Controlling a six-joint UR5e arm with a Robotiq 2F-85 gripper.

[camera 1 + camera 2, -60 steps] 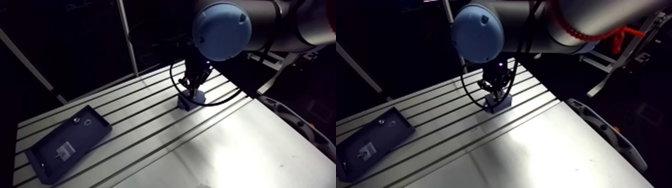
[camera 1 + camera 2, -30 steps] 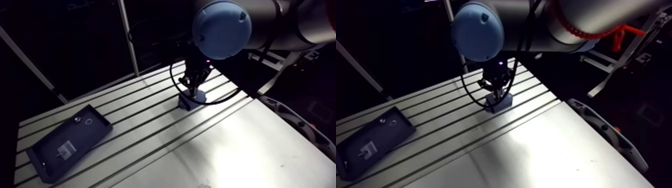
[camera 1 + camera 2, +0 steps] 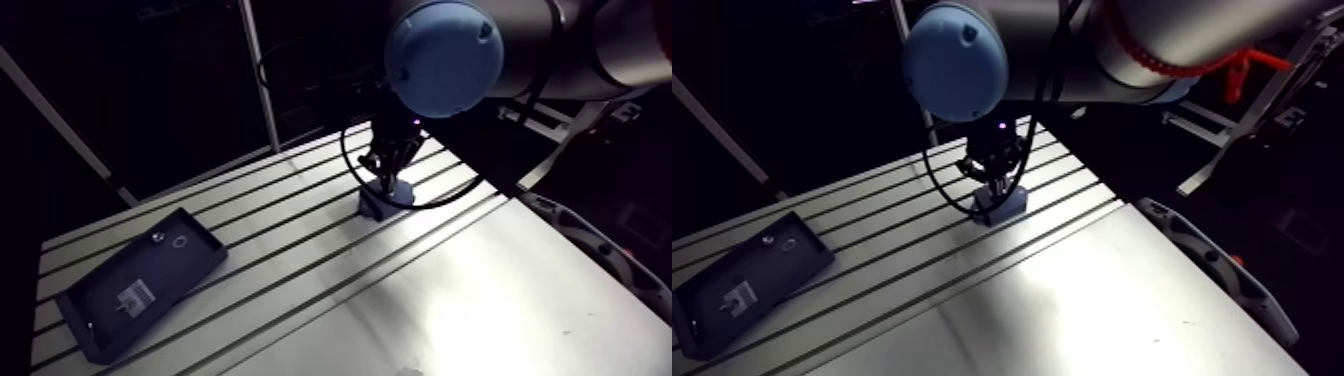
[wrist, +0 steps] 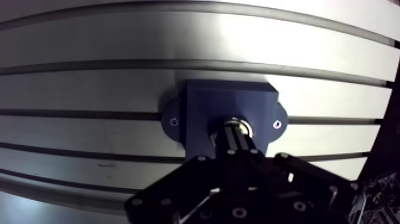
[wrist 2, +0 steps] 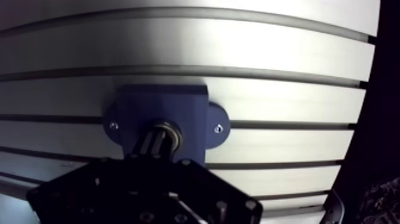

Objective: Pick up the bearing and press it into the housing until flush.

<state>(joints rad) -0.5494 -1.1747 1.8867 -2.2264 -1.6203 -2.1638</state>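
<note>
Tabletop (image 3: 480,300) of slotted aluminium fills the scene, its grooves running across it. Well apart from the work, near one end, lies a dark tray (image 3: 95,335) holding a small ring (image 3: 178,241) and a pale tag-like piece (image 3: 133,298); what those are is too small to tell.

The gripper (image 4: 236,131) comes straight down over the blue housing (image 4: 202,104), which sits flat on the tabletop across a groove, a rounded ear on either side with a screw (image 4: 173,122) in each. In the wrist view the fingers (image 4: 231,143) are pressed together into one narrow bar with nothing pinched between them. Their tip rests on or just above the bearing (image 4: 246,126). The bearing sits in the housing's central bore, with only part of its bright metal rim showing around the fingers. Whether it is flush cannot be read from here, since the fingers cover most of it.

The step looks like the press itself. The risk is an uneven push: the narrow tip seems to bear slightly to one side of the ring, which could cock the bearing and jam it in the bore. A hard press on a tilted ring could also make the tip skid off onto the housing face.
</note>
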